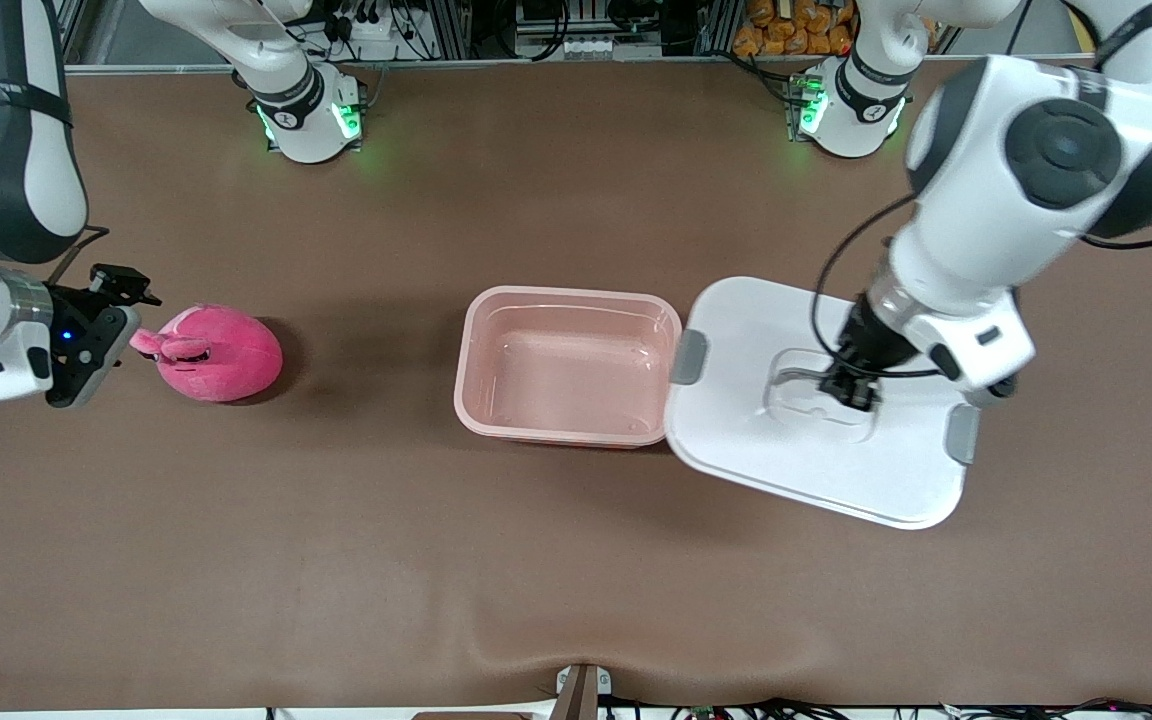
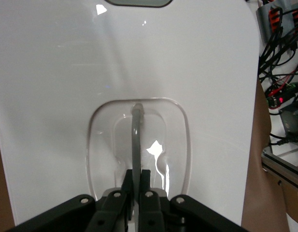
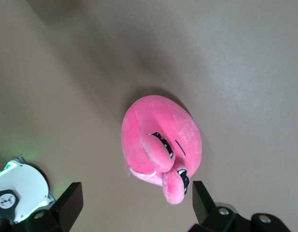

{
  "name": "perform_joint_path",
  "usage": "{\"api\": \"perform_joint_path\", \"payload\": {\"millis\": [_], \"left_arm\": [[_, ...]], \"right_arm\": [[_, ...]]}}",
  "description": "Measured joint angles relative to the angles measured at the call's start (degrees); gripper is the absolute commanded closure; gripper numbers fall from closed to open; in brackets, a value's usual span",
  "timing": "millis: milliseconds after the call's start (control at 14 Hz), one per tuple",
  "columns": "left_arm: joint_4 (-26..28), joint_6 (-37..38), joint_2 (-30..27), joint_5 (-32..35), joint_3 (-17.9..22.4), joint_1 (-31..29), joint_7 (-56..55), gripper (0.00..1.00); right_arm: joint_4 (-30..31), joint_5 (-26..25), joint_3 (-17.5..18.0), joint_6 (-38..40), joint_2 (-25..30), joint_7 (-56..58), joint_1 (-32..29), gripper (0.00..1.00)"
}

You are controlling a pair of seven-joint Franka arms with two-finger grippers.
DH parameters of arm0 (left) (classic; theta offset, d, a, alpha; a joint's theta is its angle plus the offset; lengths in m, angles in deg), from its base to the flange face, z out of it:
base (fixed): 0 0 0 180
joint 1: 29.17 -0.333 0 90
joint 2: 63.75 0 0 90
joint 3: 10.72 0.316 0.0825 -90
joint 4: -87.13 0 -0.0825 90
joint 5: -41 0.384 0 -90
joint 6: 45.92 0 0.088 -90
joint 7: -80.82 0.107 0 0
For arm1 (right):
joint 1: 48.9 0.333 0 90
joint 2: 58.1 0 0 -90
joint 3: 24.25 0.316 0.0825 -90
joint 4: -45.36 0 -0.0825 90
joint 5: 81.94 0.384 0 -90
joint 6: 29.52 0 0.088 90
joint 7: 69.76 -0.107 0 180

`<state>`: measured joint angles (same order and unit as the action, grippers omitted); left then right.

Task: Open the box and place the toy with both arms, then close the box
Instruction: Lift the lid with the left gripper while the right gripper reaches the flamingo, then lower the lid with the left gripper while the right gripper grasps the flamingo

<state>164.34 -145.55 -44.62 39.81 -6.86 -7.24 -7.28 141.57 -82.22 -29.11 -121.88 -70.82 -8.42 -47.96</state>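
Note:
The box (image 1: 566,365), a translucent pink tub, stands uncovered with nothing in it at the middle of the table. Its white lid (image 1: 736,400) hangs in the air beside it toward the left arm's end, one grey clip (image 1: 688,357) overlapping the tub's rim in the front view. My left gripper (image 1: 851,388) is shut on the lid's grey handle (image 2: 137,140), which stands up out of the recess in the lid (image 2: 66,96) between the left gripper's (image 2: 137,181) pads. The pink plush toy (image 1: 219,352) lies toward the right arm's end. My right gripper (image 1: 126,335) is open beside its ears. In the right wrist view the toy (image 3: 161,145) has one ear reaching between the right gripper's (image 3: 136,203) fingers.
Both arm bases (image 1: 311,115) (image 1: 851,110) glow green along the table's edge farthest from the camera, with cables past them. A small mount (image 1: 581,690) sits at the nearest edge. Bare brown tabletop lies between the toy and the tub.

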Motion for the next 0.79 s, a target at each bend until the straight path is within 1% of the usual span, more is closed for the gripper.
{"api": "perform_joint_path", "payload": {"millis": [215, 572, 787], "left_arm": [[1.74, 0.99, -0.64, -0.08, 0.0, -4.6, 8.88, 1.0], [6.36, 1.27, -1.96, -0.1, 0.0, -10.69, 22.15, 1.0], [8.89, 1.26, -1.98, -0.1, -0.01, -13.38, 27.69, 1.0]], "right_arm": [[3.09, 0.0, 0.08, -3.0, 0.0, 1.93, 0.07, 0.0], [8.04, -0.03, 0.14, -10.88, 0.0, 8.2, 0.14, 0.0], [10.03, -0.77, 0.2, -13.73, 0.0, 11.27, 0.24, 0.0]]}}
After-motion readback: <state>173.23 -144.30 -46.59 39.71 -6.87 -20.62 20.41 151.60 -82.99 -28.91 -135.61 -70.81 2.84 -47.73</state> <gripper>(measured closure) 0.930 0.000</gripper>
